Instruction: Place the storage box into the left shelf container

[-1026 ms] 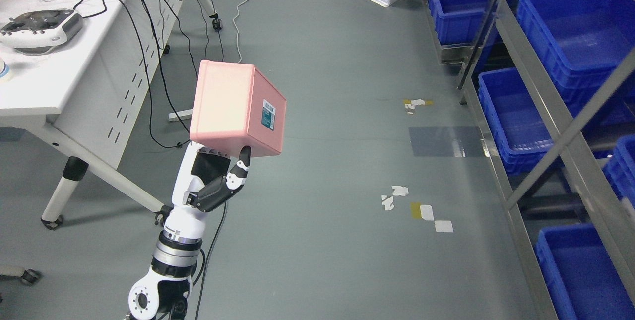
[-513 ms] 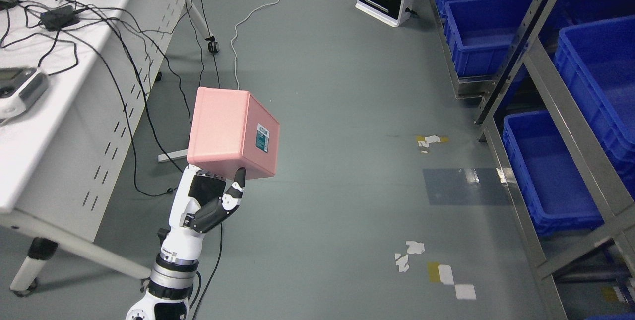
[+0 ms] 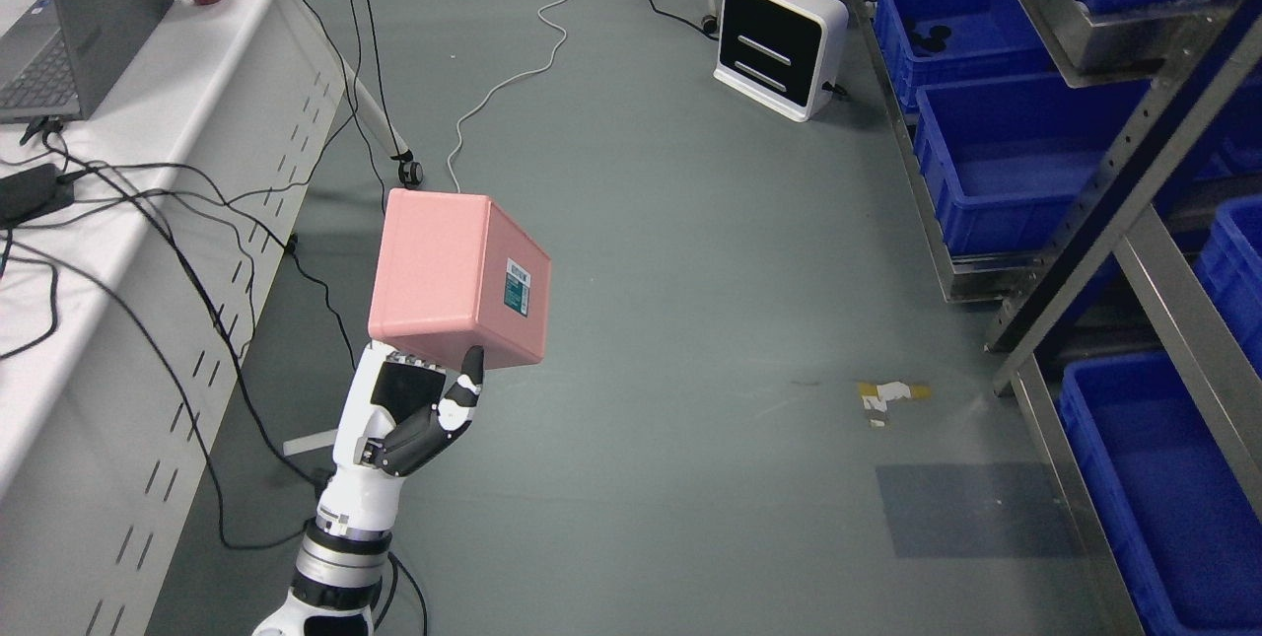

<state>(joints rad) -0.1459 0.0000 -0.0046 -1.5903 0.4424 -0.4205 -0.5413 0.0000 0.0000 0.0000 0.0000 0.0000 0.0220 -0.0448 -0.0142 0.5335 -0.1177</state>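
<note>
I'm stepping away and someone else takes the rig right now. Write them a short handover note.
Left robot hand: shut on the pink storage box, held up over the bare floor. Right robot hand: not in view.
Blue shelf containers sit in the metal rack along the picture's right, apart from the box.
Done: box picked up.
Left: carry it to the rack, place it into the container, release.

Grey floor point(image 3: 690, 320), white desk point(image 3: 148, 123)
</note>
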